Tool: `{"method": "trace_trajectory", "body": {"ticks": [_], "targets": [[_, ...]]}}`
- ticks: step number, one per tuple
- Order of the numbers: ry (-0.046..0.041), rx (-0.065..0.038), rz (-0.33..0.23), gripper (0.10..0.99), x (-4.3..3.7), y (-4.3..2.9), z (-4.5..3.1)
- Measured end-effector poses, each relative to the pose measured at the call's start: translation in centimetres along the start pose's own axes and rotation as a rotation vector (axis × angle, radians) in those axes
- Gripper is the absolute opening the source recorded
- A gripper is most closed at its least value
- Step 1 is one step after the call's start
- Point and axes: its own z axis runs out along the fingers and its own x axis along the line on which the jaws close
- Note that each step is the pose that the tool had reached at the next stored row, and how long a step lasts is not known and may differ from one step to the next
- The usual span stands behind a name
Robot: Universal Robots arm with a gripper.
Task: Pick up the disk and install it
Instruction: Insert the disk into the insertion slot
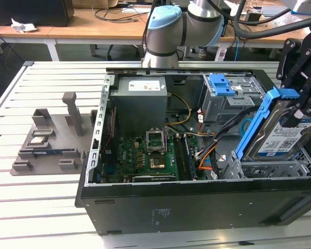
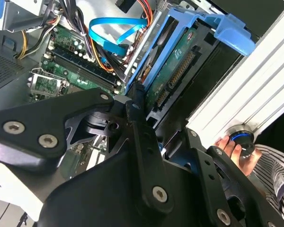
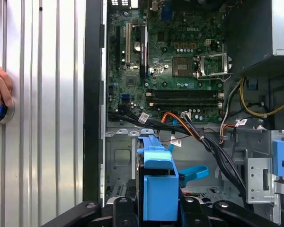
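Exterior view: pincer point(image 1: 302, 110) tight on tilted disk point(image 1: 273, 136), barcoded white-blue label point(image 1: 292, 139).

Arm point(image 1: 168, 36): silver-grey tube segments, light-blue joint cap point(image 1: 163, 19), black cables point(image 1: 269, 30) alongside. Gripper point(image 3: 156, 209): matte black linkage plates; in second wrist view, 2 round silver screws point(image 2: 48, 140) on 1 plate. Person: dark-and-white striped sleeve point(image 2: 274, 165).

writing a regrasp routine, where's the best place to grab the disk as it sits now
Near its raised end, pinching the two flat faces from above: the disk stands tilted with its low end at the drive cage, leaving the top end free. The gripper clamps it there.
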Motion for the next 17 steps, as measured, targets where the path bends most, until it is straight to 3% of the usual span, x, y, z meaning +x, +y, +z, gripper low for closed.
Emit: {"method": "trace_trajectory", "body": {"ticks": [17], "targets": [[0.0001, 0.0, 0.0, 0.369, -0.03, -0.18, 3.13]]}}
